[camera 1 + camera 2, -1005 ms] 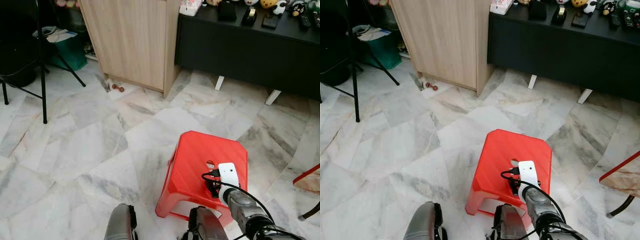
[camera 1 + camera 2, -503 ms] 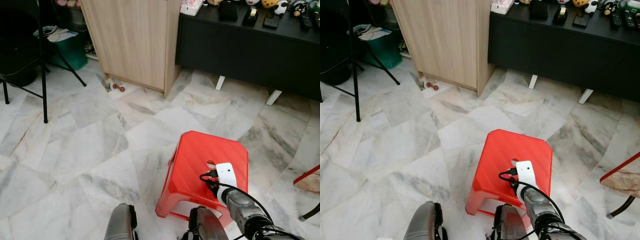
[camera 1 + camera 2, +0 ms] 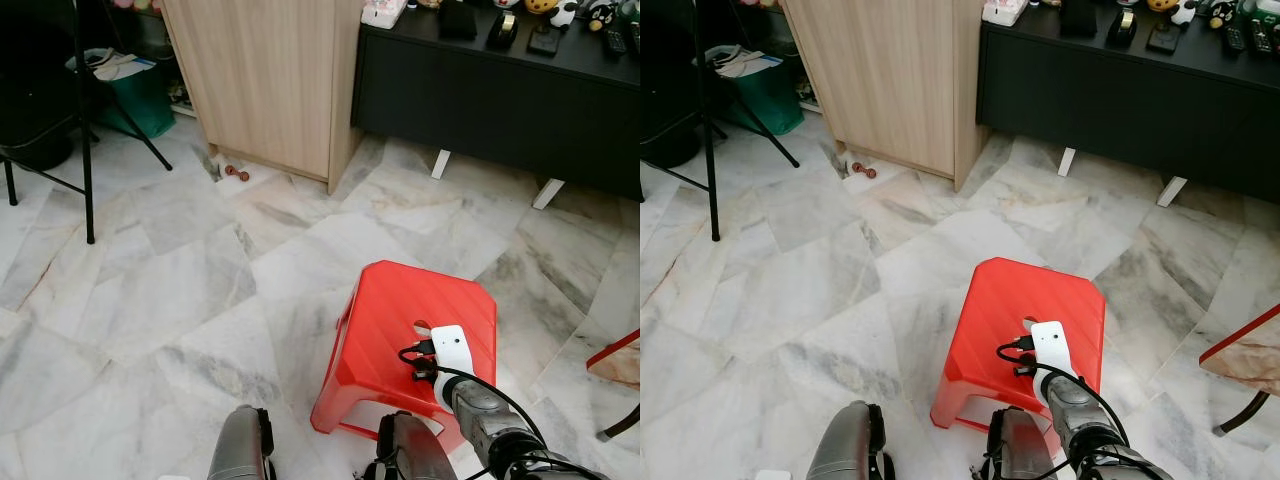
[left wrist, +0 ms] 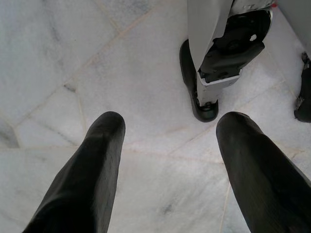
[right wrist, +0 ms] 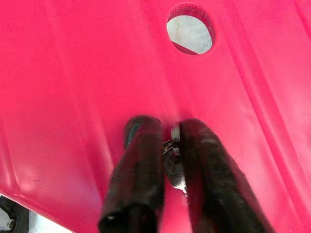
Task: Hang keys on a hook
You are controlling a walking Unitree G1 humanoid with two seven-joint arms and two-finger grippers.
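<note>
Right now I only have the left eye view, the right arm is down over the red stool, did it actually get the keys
Observer: Yes. In the right wrist view the right gripper is shut on the keys, metal showing between its fingers.
Operator: Are they off the stool yet?
Observer: Cannot tell; the fingertips sit right at the red stool seat, near its round hole.
Operator: And the left gripper?
Observer: The left gripper is open, hanging over bare marble floor beside the robot's foot.
</note>
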